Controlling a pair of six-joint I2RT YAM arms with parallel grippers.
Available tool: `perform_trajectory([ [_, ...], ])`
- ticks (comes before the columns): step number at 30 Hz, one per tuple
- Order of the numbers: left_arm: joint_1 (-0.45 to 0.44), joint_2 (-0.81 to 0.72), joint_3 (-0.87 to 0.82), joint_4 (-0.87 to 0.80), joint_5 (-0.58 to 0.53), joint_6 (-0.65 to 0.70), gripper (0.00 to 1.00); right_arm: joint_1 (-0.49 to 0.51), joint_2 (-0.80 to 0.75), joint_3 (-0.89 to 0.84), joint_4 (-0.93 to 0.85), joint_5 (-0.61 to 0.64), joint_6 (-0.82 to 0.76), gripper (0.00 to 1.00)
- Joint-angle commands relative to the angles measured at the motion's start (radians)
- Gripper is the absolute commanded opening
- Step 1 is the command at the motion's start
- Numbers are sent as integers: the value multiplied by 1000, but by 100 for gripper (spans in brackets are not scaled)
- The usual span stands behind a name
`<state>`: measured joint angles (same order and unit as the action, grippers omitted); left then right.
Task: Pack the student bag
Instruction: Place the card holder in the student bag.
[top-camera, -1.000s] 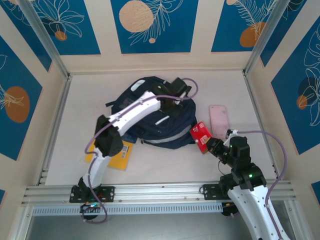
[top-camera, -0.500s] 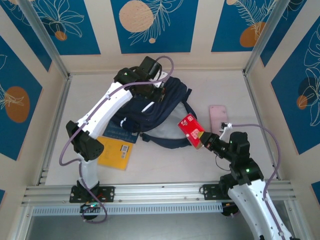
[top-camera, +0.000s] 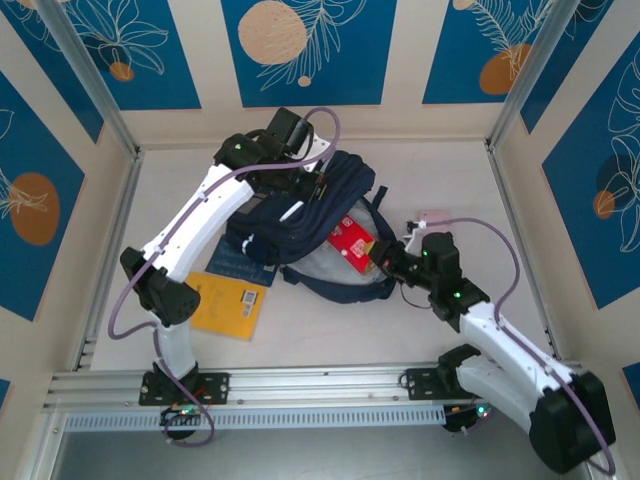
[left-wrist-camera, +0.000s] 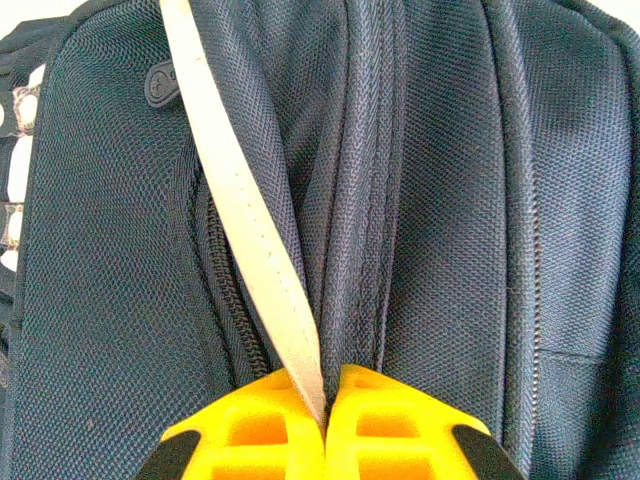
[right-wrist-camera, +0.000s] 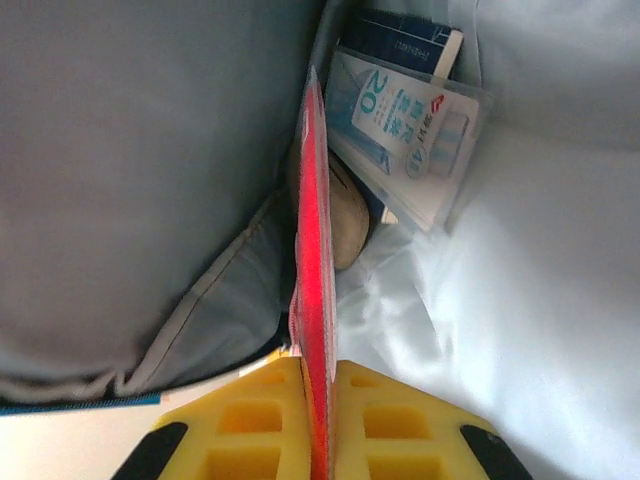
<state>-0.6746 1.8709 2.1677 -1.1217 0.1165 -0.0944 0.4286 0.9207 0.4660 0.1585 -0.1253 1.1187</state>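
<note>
Around right claw, tight on red packet: student bag, pale strap pinched in left claw.

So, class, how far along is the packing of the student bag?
Done: a blue-printed packet lies inside the student bag. In hand: the left gripper pinches the bag's white strap; the right gripper holds a red pack in its opening. Left: the yellow book lies outside.

Inside the student bag, the far end is blocked by a blue booklet, a clear packet and a beige object, a red pack is stood edgewise mid-opening, and room is left over the pale lining beside it.
</note>
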Motion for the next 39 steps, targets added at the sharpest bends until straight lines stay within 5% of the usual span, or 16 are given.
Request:
perform_trajectory([
  [1,11,-105,26,172,81,36,0,36,120,85,176,93,48,0],
  [15,21,-119,24,263,179,29,0,125,822,535,287,347,211,3],
  [17,31,-113,23,281,176,26,0,118,930,615,337,311,208,18],
  [19,49,-101,24,303,176,22,0,101,1025,695,363,244,202,49],
  [21,67,-87,29,323,165,19,0,86,1056,738,380,188,171,63],
  [27,94,-65,30,399,145,24,0,74,875,685,263,185,-64,97],
  [39,142,-34,177,617,-91,82,0,77,454,465,116,216,-304,99],
])
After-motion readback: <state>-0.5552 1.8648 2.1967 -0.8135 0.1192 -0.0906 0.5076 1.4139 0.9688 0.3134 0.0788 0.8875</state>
